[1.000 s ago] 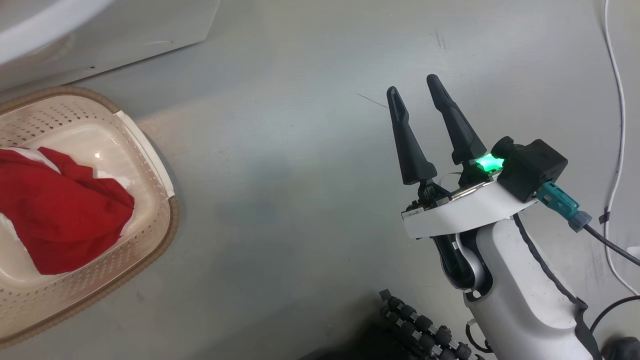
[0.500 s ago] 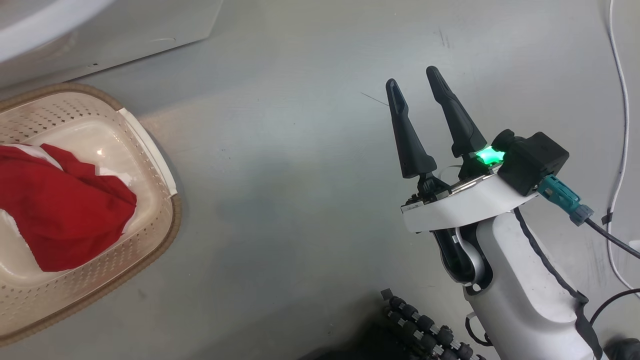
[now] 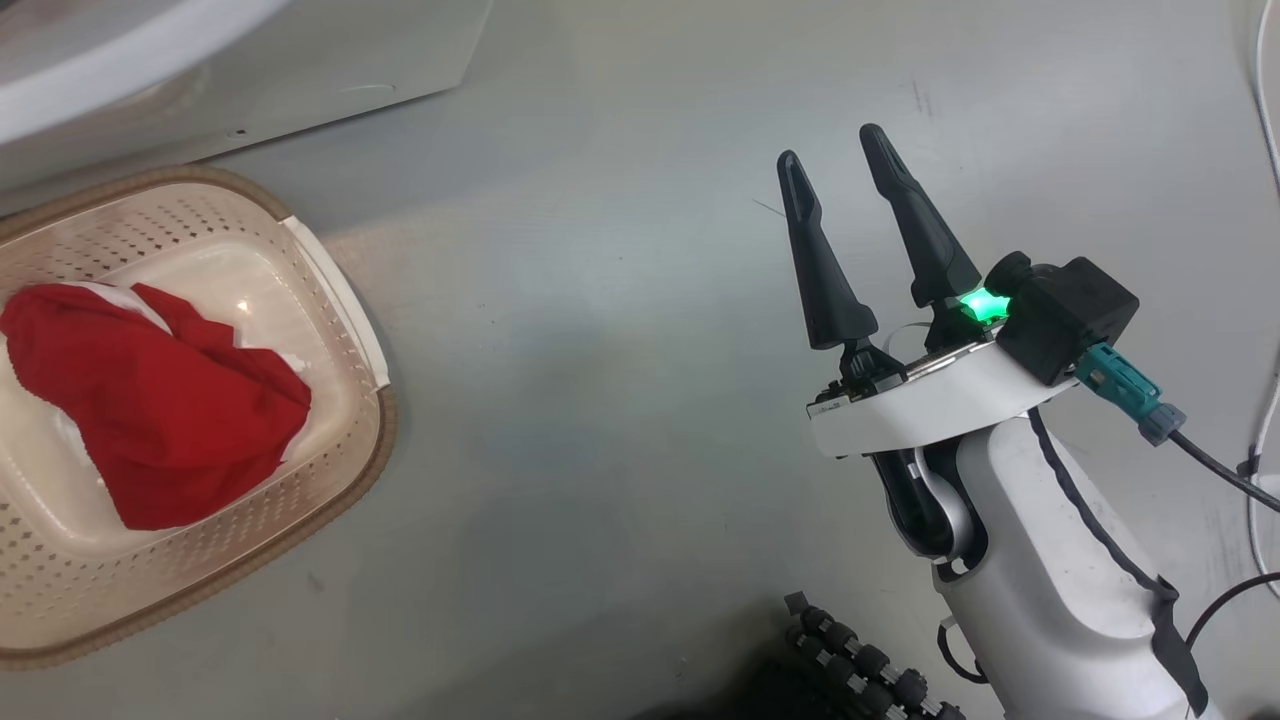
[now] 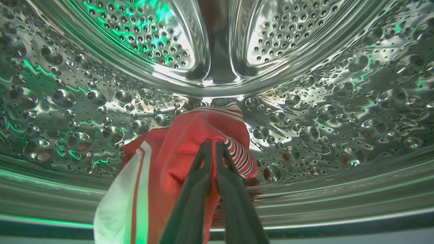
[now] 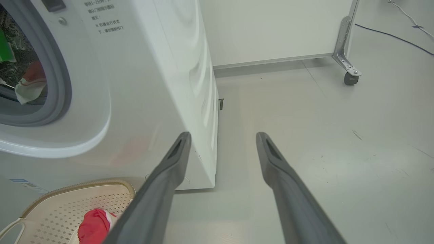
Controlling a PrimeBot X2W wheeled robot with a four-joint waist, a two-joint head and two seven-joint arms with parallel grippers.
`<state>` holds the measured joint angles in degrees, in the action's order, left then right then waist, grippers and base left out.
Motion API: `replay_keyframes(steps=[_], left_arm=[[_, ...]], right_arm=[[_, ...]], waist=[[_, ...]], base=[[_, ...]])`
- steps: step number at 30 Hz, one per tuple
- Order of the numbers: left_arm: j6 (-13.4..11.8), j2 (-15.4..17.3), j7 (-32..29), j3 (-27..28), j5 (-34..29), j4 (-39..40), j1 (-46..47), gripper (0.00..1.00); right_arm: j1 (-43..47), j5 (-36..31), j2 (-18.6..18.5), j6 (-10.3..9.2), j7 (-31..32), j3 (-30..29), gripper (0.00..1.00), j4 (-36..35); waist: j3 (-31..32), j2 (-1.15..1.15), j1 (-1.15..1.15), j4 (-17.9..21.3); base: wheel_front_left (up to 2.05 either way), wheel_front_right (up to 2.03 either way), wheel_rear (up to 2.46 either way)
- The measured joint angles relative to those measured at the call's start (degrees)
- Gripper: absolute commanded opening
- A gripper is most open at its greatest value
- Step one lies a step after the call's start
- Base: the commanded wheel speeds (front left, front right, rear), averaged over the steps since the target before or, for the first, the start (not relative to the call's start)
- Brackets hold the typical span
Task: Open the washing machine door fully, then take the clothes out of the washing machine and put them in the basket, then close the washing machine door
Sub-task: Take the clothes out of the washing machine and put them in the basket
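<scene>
Inside the perforated steel drum (image 4: 322, 101) of the washing machine (image 5: 152, 67), my left gripper (image 4: 213, 145) is shut on the red jersey (image 4: 190, 135) with white stripes, which is bunched around the fingertips. A red and white garment (image 3: 170, 400) lies in the cream basket (image 3: 340, 300) on the floor at the head view's left. My right gripper (image 3: 830, 160) hangs open and empty over the grey floor, well right of the basket. The right wrist view shows the machine's grey gasket (image 5: 62, 78), the jersey (image 5: 32, 79) behind it and the basket (image 5: 67, 203) below. The door is out of view.
The machine's white front (image 3: 300, 60) runs along the head view's top left. Cables (image 3: 1265, 420) trail on the floor at the right, and a black ribbed part (image 3: 860, 660) sits at the bottom. A white panel on a castor (image 5: 351, 78) stands behind the machine.
The head camera has shifted, so basket and machine sit further right in the picture. The right gripper stays open in much the same pose.
</scene>
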<state>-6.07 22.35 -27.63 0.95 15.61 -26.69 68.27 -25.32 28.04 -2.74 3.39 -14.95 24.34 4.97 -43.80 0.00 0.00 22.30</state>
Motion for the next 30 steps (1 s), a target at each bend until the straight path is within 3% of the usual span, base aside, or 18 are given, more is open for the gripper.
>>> replay_keyframes(steps=[16, 23, 30], left_arm=[[0.9, -6.8, 18.7, 0.1, 1.1, 7.6, -14.2, 0.0], [1.3, -11.3, 25.9, -0.9, 2.8, 11.9, -20.9, 0.0], [1.3, -13.3, 32.6, -1.9, 2.4, 15.6, -28.4, 0.0]], right_arm=[[0.3, -3.9, 0.0, 0.05, 0.0, -1.2, 1.0, 2.0], [1.6, -6.4, -0.1, 0.04, 0.0, -3.3, 1.0, 2.9], [3.3, -8.5, -0.1, 0.03, 0.0, -5.4, 1.0, 3.6]], waist=[[4.0, 0.0, 0.0, -3.9], [6.6, 0.0, 0.0, -5.9], [9.9, 0.0, 0.0, -8.0]], base=[[0.0, 0.0, 0.0], [0.0, 0.0, 0.0], [0.0, 0.0, 0.0]])
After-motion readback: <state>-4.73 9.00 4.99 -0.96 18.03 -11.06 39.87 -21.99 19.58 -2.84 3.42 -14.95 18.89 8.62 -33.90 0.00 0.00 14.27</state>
